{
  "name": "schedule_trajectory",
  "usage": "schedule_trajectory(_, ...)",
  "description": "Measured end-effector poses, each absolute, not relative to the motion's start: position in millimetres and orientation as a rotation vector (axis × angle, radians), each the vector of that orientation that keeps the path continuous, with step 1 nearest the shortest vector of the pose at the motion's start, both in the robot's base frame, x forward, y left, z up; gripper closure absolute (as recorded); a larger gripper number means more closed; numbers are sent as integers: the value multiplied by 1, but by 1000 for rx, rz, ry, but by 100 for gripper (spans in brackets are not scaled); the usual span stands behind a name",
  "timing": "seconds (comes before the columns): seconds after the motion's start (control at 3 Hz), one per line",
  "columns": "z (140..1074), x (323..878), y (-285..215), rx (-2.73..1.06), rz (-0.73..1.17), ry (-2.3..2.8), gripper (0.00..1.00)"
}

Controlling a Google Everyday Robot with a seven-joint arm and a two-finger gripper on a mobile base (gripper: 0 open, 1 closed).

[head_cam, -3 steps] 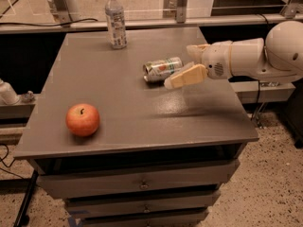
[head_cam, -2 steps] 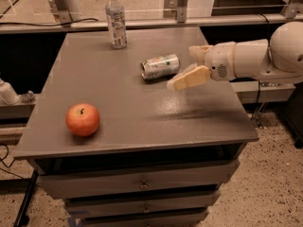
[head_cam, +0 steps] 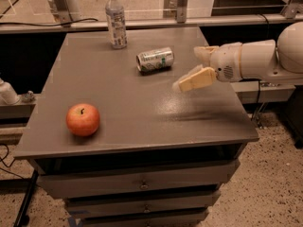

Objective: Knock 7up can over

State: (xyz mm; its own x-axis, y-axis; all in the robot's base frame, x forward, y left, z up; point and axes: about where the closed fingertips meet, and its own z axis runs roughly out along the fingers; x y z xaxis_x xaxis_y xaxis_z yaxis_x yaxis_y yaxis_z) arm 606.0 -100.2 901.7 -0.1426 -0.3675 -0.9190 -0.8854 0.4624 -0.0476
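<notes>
The 7up can point(head_cam: 155, 60), silvery with green marks, lies on its side on the grey table point(head_cam: 142, 108), towards the back middle. My gripper point(head_cam: 189, 68) is above the table's right part, just right of the can and apart from it. Its two cream fingers point(head_cam: 195, 79) are spread open and hold nothing. The white arm reaches in from the right edge.
A clear plastic water bottle point(head_cam: 116, 19) with a white cap stands at the table's back left. A red apple point(head_cam: 83, 119) sits near the front left. Drawers point(head_cam: 142, 186) lie under the table top, and a rail with metal posts runs behind it.
The can, lying on its side, has rolled a little left and away from the gripper. The gripper now stands apart from it.
</notes>
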Motion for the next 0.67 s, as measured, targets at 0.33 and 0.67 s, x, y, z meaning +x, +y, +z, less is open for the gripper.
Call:
schedule_trajectory(0.33, 901, 605, -110, -1090, 638, 1727, 0)
schedule_trajectory(0.67, 901, 607, -124, -1123, 610, 1731, 0)
